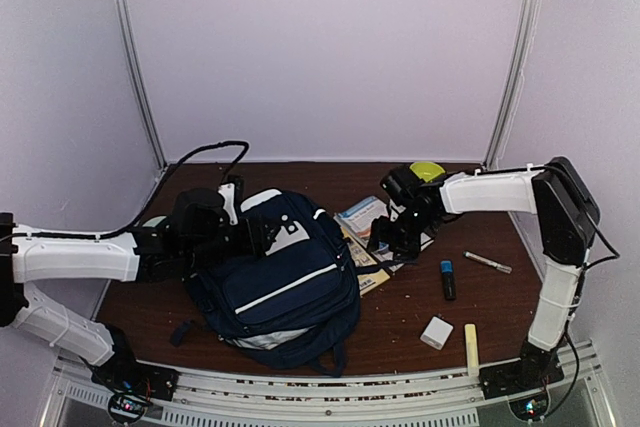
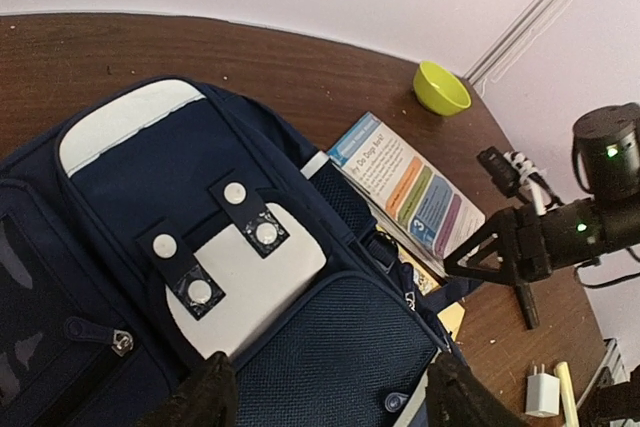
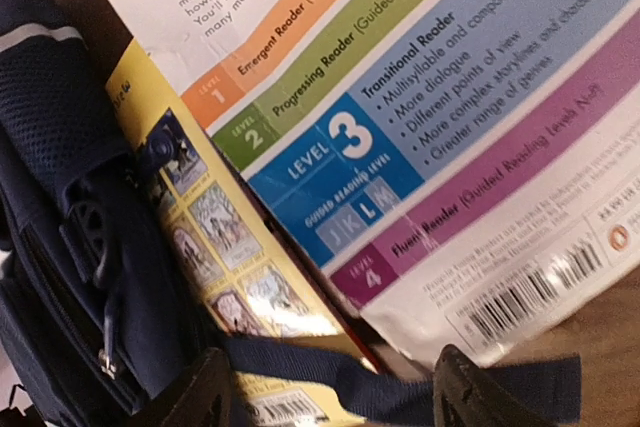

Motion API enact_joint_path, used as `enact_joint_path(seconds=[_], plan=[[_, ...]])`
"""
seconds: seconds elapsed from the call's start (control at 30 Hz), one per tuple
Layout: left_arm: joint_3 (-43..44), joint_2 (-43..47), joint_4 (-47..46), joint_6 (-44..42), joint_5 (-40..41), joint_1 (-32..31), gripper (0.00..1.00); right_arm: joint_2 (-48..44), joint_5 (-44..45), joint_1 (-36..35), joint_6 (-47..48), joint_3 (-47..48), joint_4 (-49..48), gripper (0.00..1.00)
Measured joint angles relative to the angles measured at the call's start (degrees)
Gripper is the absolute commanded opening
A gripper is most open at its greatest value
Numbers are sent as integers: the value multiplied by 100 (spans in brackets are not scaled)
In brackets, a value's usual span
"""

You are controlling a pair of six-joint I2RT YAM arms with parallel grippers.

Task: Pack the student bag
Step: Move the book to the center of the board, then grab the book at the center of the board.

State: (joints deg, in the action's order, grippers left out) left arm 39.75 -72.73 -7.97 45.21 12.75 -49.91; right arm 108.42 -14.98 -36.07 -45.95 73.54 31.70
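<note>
Black fingers [image 2: 205, 397] of the left gripper [image 2: 330, 402] stand wide apart with nothing between them, poised over the front pocket of the student bag [image 1: 285, 287]. The navy backpack lies flat on the left half of the brown table [image 1: 400, 312], its white patch [image 2: 250, 277] with two dark snap tabs just beyond the fingertips. The right gripper [image 3: 335, 397] is likewise spread wide and holds nothing. It hangs low over a dark strap [image 3: 400, 387] of the bag and over two books lying against the bag's right side: a reading booklet [image 3: 400, 127] with coloured level bands, resting partly on a yellow picture book [image 3: 190, 227]. Whether its fingers touch the strap cannot be told. Farther out, a lime-green bowl [image 2: 442, 87] sits at the back of the table, and a blue marker [image 1: 447, 279], a silver pen [image 1: 488, 263], a white charger [image 1: 436, 332] and a pale yellow highlighter [image 1: 471, 347] lie scattered on the right; a small dark object [image 1: 181, 332] lies by the bag's near left corner
</note>
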Motion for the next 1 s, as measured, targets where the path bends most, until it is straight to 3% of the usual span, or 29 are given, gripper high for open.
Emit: enact_joint_path(seconds=[0.1, 0.33, 0.5, 0.67, 1.0], plan=[[540, -439, 212, -195, -129, 0, 66, -350, 271, -7, 481, 157, 509, 77], [2328, -2155, 223, 162, -619, -50, 62, -822, 848, 562, 1329, 699, 892, 74], [3779, -3639, 531, 1054, -866, -181, 62, -341, 754, 1471, 1628, 737, 876, 72], [4885, -4850, 811, 1867, -1182, -402, 62, 485, 420, 1915, 1818, 1021, 859, 72], [6181, -5882, 2197, 2809, -1403, -525, 64, 1137, -186, 2299, 1923, 1414, 778, 72]])
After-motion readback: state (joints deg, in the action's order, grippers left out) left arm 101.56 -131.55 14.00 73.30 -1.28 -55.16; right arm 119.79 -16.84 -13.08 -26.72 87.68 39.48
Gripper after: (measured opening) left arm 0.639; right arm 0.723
